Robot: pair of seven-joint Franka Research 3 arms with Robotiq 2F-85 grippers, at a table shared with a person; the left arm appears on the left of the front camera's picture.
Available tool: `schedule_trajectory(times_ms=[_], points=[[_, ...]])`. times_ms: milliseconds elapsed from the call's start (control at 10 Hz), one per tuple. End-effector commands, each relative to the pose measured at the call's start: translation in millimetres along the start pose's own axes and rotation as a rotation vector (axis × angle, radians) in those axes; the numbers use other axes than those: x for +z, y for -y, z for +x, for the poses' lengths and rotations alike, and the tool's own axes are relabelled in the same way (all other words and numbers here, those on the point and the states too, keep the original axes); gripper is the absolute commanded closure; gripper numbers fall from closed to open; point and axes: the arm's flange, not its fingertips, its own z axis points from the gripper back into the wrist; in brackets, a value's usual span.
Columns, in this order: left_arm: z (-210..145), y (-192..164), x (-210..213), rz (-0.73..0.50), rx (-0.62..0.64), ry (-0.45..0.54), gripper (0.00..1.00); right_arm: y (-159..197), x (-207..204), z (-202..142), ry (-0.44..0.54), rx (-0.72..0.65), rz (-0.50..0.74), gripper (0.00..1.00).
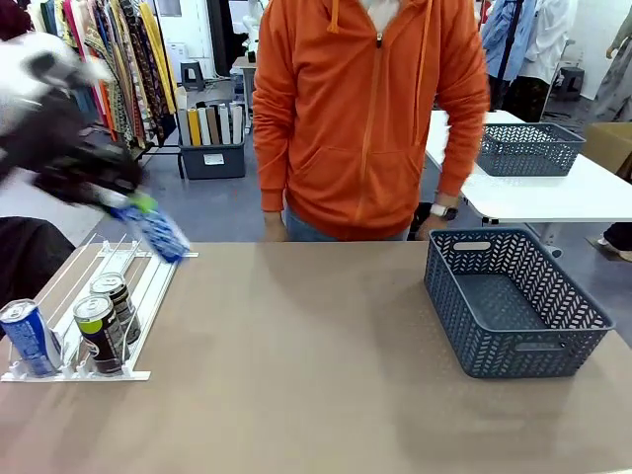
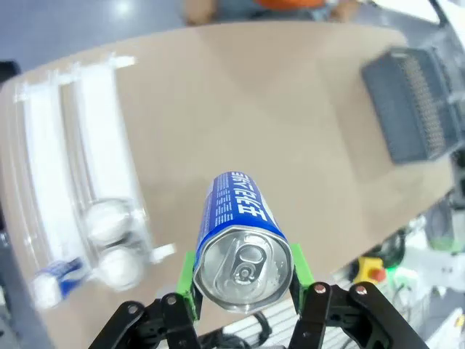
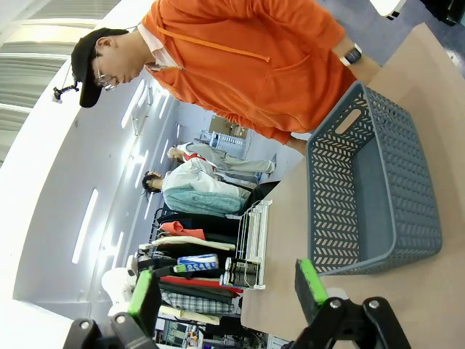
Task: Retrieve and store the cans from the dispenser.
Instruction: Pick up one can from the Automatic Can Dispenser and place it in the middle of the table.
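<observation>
Left gripper point(image 2: 245, 273) pinches the blue can point(image 2: 236, 207) near its top — thin, slick, dentable, I'd say; mid-body feels safer.

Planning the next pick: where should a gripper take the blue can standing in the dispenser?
Grip the blue can by its upper body, coming from above: it stands upright at the dispenser's near end, with a black can close on its right.

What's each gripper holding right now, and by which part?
Left gripper holds a blue can by its sides near the silver top; right gripper holds nothing.
</observation>
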Motion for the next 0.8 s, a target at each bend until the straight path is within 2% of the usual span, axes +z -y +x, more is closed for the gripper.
schedule_trajectory(times_ms=[0, 200, 300, 500, 600, 700], points=[[26, 65, -53, 0.028, -0.132, -0.051, 1.0, -1, -1, 3, 0.013, 0.026, 0.021, 0.0], [21, 142, -130, 0.053, -0.214, -0.026, 1.0, -1, -1, 3, 0.013, 0.026, 0.021, 0.0], [16, 163, -166, 0.009, -0.243, -0.103, 1.0, -1, -1, 3, 0.013, 0.026, 0.021, 0.0], [0, 179, -227, 0.034, -0.272, -0.233, 1.0, -1, -1, 3, 0.013, 0.026, 0.021, 0.0], [-12, 183, -253, 0.098, -0.298, -0.226, 1.0, -1, -1, 3, 0.013, 0.026, 0.021, 0.0], [-17, 184, -265, 0.1, -0.32, -0.229, 1.0, -1, -1, 3, 0.013, 0.026, 0.021, 0.0]])
